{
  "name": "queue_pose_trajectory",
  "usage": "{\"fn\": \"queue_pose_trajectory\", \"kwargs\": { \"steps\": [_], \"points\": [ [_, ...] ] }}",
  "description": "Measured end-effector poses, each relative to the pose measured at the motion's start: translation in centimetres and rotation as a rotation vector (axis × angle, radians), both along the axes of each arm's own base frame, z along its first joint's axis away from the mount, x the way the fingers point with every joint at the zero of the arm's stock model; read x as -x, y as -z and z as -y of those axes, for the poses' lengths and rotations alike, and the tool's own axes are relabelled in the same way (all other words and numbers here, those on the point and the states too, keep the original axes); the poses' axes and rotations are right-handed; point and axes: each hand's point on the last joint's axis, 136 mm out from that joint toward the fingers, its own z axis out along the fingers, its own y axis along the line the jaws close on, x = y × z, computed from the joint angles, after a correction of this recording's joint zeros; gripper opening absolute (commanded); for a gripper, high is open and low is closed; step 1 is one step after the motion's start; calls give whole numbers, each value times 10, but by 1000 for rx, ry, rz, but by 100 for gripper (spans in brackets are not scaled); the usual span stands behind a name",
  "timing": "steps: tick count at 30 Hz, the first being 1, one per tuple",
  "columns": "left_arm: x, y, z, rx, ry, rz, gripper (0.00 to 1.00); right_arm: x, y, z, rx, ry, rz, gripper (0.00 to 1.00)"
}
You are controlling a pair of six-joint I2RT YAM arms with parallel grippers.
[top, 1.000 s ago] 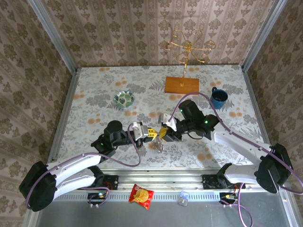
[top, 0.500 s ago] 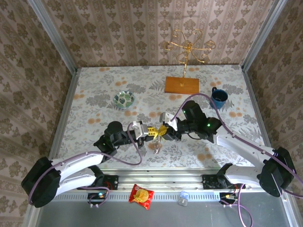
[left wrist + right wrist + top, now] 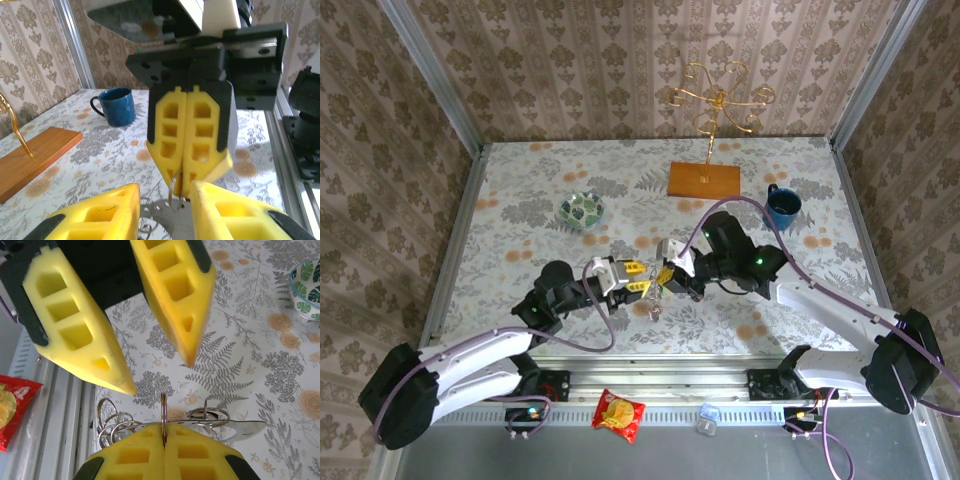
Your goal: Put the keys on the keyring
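1. currently the right claw (image 3: 164, 435) is pressed shut, its two yellow fingers (image 3: 130, 459) flat against each other, with the thin metal keyring (image 3: 163, 412) pinched edge-on between their tips.
2. the keys (image 3: 241, 427) hang at the keyring: a silvery blade and several looped wire rings bunched just beside the pinched ring, above the flowered surface (image 3: 250, 340).
3. the left claw (image 3: 630, 270) faces the right one tip to tip over the near middle of the surface. its yellow fingers stand a moderate way apart with nothing between them.
4. in the left wrist view the keyring is a fine loop dangling under the closed yellow tips opposite, just beyond the left claw's own parted fingers.
5. from above, the keys dangle just below the spot where the two claws meet.
6. a blue mug (image 3: 782, 207) stands toward the far right, a patterned bowl (image 3: 582, 209) toward the far left, and a wooden base (image 3: 705, 180) with a gold stand (image 3: 718, 95) at the back. a red snack packet (image 3: 619, 414) lies on the rail at the near edge. all are well apart from the claws.
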Motion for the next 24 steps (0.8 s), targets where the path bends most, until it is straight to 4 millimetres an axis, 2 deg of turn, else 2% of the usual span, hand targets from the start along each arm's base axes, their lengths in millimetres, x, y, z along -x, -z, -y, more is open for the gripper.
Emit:
{"fn": "queue_pose_trajectory", "kwargs": {
  "steps": [9,14,20,24],
  "points": [
    [1,11,1,-115,17,-16,32,0,-3,-3,122,-52,54,0],
    [-1,13,3,-139,27,-16,28,6,-2,-4,187,-94,82,0],
    [2,21,6,-178,52,-32,18,10,-2,-9,248,-137,130,0],
    [5,27,6,-203,72,-45,4,9,0,-11,293,-144,149,0]
  ]
}}
